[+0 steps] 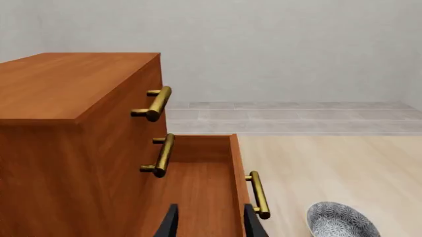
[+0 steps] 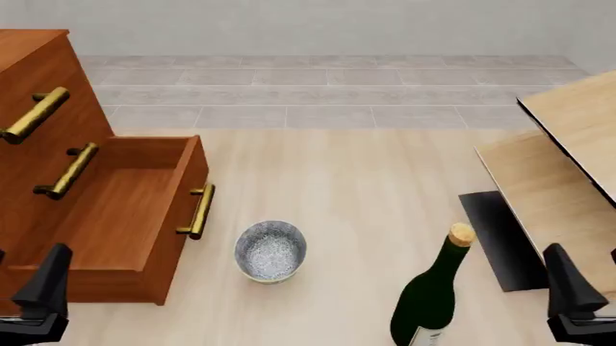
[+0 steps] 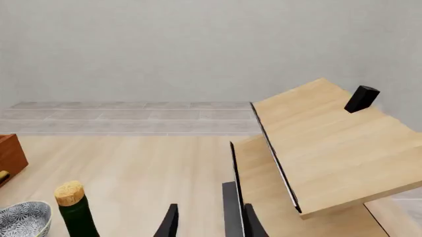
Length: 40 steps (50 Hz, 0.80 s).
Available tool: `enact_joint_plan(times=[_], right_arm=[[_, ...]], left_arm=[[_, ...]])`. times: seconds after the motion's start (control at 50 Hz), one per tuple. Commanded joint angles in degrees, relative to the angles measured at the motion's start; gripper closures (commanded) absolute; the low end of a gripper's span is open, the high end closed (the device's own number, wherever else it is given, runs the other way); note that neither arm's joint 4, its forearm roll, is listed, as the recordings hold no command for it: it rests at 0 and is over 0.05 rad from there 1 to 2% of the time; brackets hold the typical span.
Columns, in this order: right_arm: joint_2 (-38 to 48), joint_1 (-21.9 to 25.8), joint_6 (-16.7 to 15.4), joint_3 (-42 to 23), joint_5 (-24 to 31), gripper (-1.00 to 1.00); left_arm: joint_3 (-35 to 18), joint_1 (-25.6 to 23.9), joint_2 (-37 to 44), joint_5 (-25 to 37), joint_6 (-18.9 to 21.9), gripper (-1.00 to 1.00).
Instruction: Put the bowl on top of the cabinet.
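Note:
The small bowl (image 2: 270,251), grey-blue speckled inside, sits upright on the pale table just right of the cabinet's open bottom drawer (image 2: 125,209). The reddish-brown cabinet (image 2: 39,72) stands at the far left, and its flat top (image 1: 66,84) shows in the left wrist view. My left gripper (image 2: 40,299) hovers low in front of the drawer, open and holding nothing. In its own view the gripper (image 1: 211,224) points over the drawer, with the bowl (image 1: 339,221) off to one side. My right gripper (image 2: 575,299) is open and empty at the near right, away from the bowl (image 3: 23,219).
A dark green corked wine bottle (image 2: 428,295) stands right of the bowl, near the front. Pale light-wood furniture with black edging (image 2: 568,166) fills the right side, with a small black block (image 3: 361,98) on it. Brass handles (image 2: 198,210) stick out from the drawer fronts.

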Motion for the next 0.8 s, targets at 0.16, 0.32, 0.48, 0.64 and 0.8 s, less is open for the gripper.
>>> enact_joint_plan(times=[0.16, 0.32, 0.48, 0.64, 0.8], right_arm=[[0.30, -0.01, 0.03, -0.16, -0.07, -1.00], [0.30, 0.01, 0.01, -0.16, -0.07, -1.00], [0.30, 0.01, 0.03, -0.16, -0.07, -1.00], [0.30, -0.02, 0.02, -0.16, -0.07, -1.00], [0.31, 0.00, 0.01, -0.16, -0.07, -1.00]], left_arm=[[-0.19, -0.31, -0.01, 0.03, 1.07, -1.00], [-0.30, 0.19, -0.04, 0.19, 1.54, -1.00], [-1.03, -1.10, 0.00, 0.96, 3.16, -1.00], [-3.32, -6.06, 4.69, 1.43, 3.88, -1.00], [-5.86, -11.81, 9.29, 0.17, 5.29, -1.00]])
